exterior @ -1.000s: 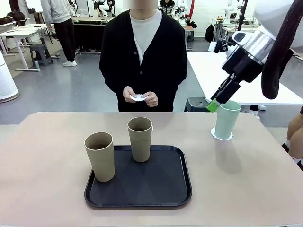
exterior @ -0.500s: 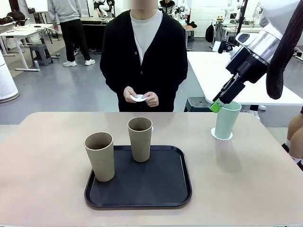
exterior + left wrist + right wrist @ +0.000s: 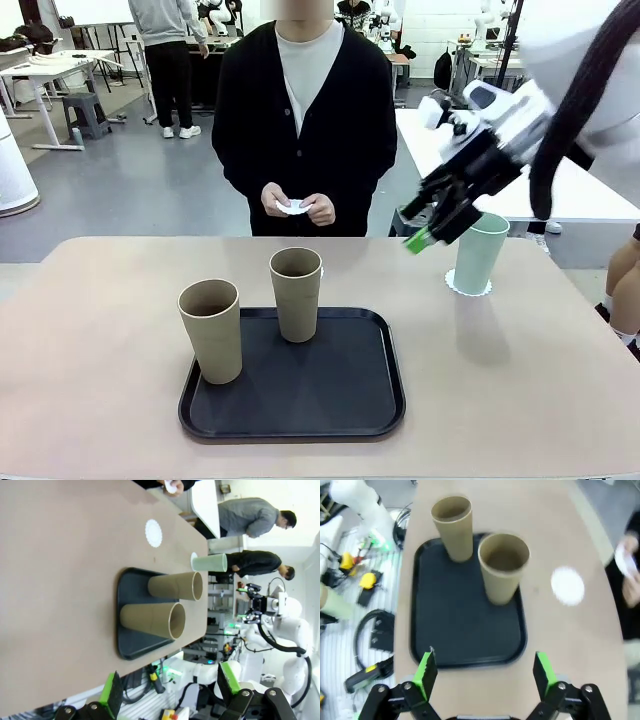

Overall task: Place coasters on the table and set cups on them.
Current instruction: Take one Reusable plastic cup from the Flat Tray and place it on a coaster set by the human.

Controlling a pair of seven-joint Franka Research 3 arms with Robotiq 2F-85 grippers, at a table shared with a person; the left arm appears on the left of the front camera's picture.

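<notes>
Mint cup (image 3: 480, 255) stands just beside right pincer (image 3: 428, 236).

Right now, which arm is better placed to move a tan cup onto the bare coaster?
Right, probably: the right gripper hangs open over the table, looking down on both tan cups and the bare coaster beside the tray. The left gripper, open, sits back off the table's edge.

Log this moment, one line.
right gripper open, empty | left gripper open | mint cup on coaster | two tan cups on tray | second coaster bare on table | third coaster in person's hands
</notes>
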